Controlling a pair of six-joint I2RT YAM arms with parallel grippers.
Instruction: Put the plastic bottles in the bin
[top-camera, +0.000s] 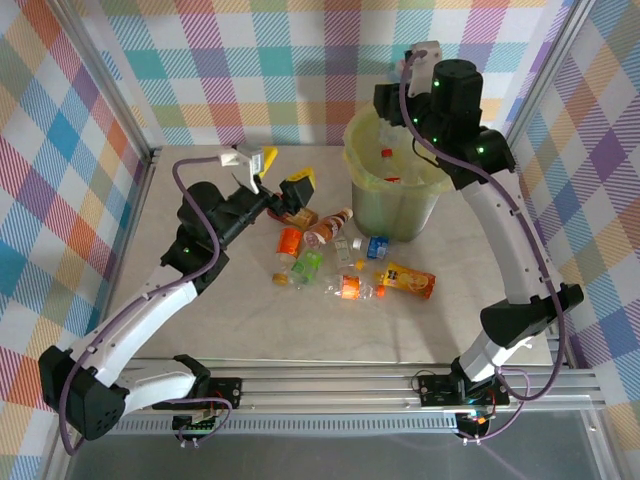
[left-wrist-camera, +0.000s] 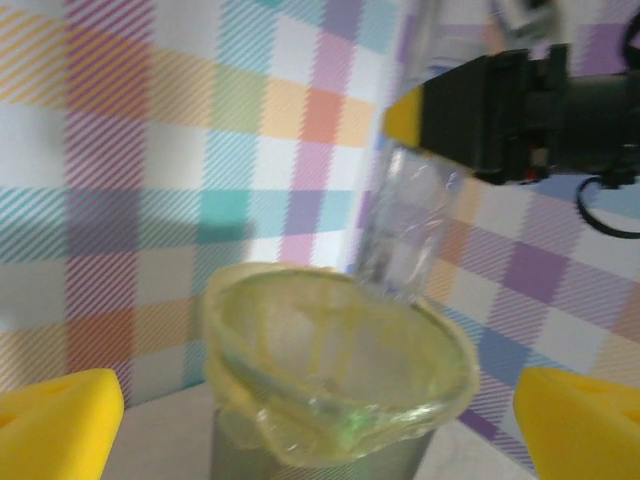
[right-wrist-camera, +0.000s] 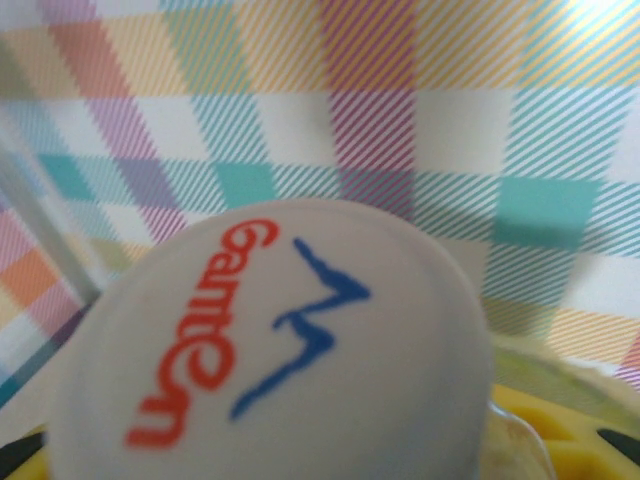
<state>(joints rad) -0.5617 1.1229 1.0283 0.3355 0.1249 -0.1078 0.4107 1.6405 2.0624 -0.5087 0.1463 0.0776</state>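
The bin, a yellow-green bucket with a bag liner, stands at the back of the table. My right gripper hangs over its rim, shut on a clear plastic bottle that dangles above the bin's mouth. In the right wrist view the bottle's white end, printed in red and blue, sits close to the lens. My left gripper is open and holds nothing; it faces the bin from the left, above several crushed bottles. Its yellow fingertips frame the bin.
More bottles lie in front of the bin: an orange one, a green one, a blue-labelled one and an orange-yellow one. A red cap shows inside the bin. Checkered walls close in the table.
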